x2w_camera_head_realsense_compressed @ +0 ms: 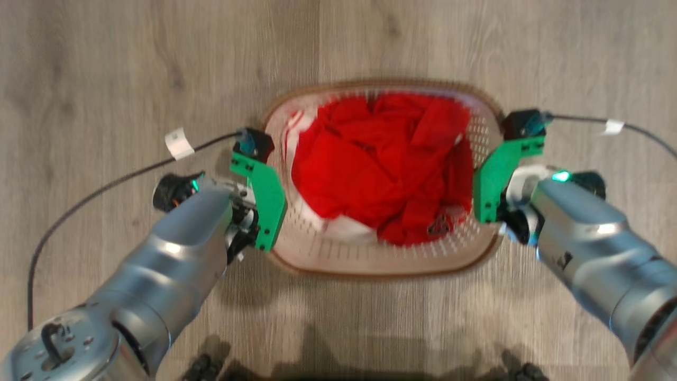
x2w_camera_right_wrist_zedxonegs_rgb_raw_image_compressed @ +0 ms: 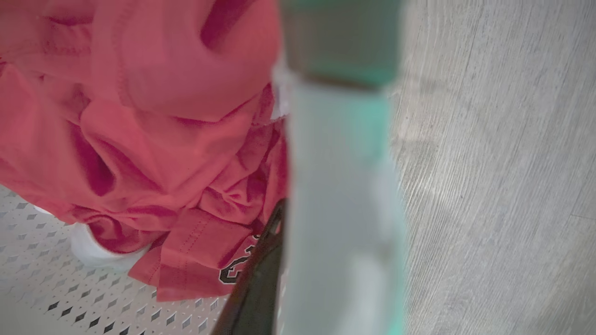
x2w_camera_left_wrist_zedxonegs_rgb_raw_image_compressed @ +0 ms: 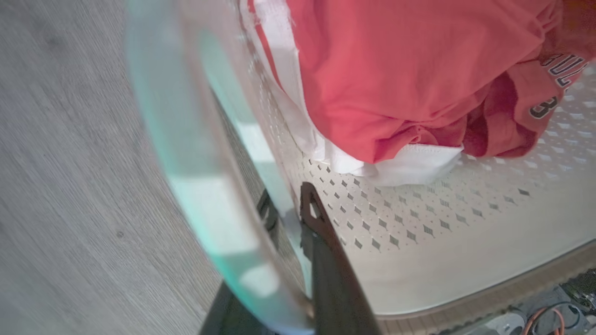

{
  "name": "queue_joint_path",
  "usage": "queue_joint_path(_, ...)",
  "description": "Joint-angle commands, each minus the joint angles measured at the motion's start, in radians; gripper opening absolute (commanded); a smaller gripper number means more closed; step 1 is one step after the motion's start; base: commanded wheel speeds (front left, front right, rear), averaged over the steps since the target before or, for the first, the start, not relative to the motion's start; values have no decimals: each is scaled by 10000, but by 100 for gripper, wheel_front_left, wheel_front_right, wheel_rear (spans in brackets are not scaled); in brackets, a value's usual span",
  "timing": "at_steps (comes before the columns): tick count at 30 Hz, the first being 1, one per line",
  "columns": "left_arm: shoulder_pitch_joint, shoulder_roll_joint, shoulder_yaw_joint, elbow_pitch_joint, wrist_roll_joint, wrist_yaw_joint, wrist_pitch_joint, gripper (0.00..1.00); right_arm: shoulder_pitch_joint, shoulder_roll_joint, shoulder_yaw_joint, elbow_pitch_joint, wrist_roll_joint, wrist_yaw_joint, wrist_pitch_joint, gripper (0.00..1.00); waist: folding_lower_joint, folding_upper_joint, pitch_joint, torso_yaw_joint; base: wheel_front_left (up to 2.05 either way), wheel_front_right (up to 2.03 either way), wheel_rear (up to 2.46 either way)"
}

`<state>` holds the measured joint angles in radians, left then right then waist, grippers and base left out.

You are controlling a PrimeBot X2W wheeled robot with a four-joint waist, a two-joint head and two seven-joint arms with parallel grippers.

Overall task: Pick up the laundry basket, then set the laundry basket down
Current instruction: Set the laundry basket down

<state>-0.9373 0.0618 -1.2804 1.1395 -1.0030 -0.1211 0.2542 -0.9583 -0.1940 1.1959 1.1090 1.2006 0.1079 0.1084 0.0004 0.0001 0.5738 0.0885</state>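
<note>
At the basket's nine o'clock side, the left gripper's [x2w_camera_left_wrist_zedxonegs_rgb_raw_image_compressed: 289,207] fingers [x2w_camera_left_wrist_zedxonegs_rgb_raw_image_compressed: 322,235] pinch the laundry basket's [x2w_camera_head_realsense_compressed: 370,264] wall, one inside and one outside. At three o'clock, the right gripper [x2w_camera_right_wrist_zedxonegs_rgb_raw_image_compressed: 279,223] shows one finger [x2w_camera_right_wrist_zedxonegs_rgb_raw_image_compressed: 259,284] inside the wall, and whether it grips cannot be told. The basket holds red clothes [x2w_camera_head_realsense_compressed: 381,164] and lies between both arms over the wooden floor [x2w_camera_head_realsense_compressed: 106,79].

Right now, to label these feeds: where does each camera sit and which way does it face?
Head: above, looking down at the laundry basket; both forearms show.
Left wrist: at the basket's left handle, facing in; left pincer straddles the wall.
Right wrist: at the right handle, facing in; right pincer's finger shows.
Wrist views share the red clothes.
</note>
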Motion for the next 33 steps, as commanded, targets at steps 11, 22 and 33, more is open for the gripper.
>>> queue_joint_path(11, -753, -114, 12, -972, 460, 355, -894, 0, -500, 483, 18, 145, -92, 228, -680, 0, -4, -1, 2153, 235, 0, 0, 0)
queue_joint_path(22, -924, -115, 4, -1186, 694, 450, -1017, 0, -569, 338, 187, 253, -136, 228, -761, 0, -4, -1, 2634, 358, 0, 0, 0)
queue_joint_path(33, -1066, -116, 3, -1352, 643, 519, -1240, 0, -562, 187, 239, 385, -56, 228, -936, 0, -4, -1, 2918, 568, 0, 0, 0)
